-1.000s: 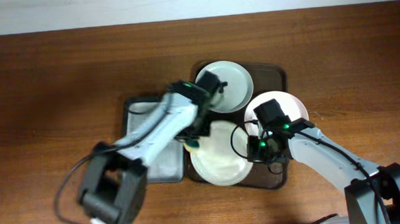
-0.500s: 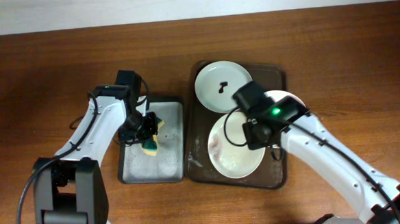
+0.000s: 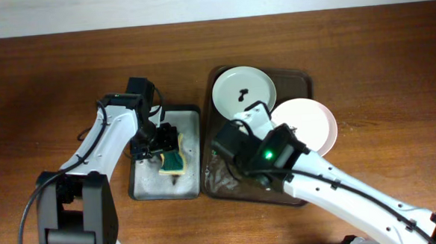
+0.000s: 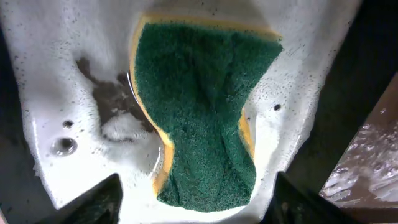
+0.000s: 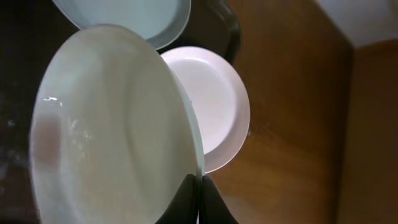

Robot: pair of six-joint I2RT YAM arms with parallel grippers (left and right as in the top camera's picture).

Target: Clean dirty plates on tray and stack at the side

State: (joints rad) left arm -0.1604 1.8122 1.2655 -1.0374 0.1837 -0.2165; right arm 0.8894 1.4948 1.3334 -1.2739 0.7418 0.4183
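— On your left, the left gripper (image 4: 196, 198) hangs over the grey sponge tray (image 3: 143, 187), its fingers apart and holding nothing.

— Agreed. You can see the sponge (image 4: 199, 118) lying green side up in the foamy water of that tray, between the two fingers and touching neither.

— Moving to the middle, your tray (image 3: 298, 79) sits just to the right of the sponge tray on the wooden surface (image 3: 379, 61). The pale green plate (image 3: 258, 97) lies flat at the tray's far end, with a dark smudge (image 3: 243, 93) near its centre.

— Now your right gripper (image 5: 198, 198). Its fingers are pressed together on the rim of a white plate (image 5: 112, 130). You have that plate tilted up on edge above the tray, with its glossy face turned to the wrist camera. From overhead your arm hides most of it.

— Furthest right, the pink plate (image 3: 308, 125) lies flat on the tray's right side. Its edge reaches past the rim and over the surface.

— I can see that your pink plate carries a smudge.
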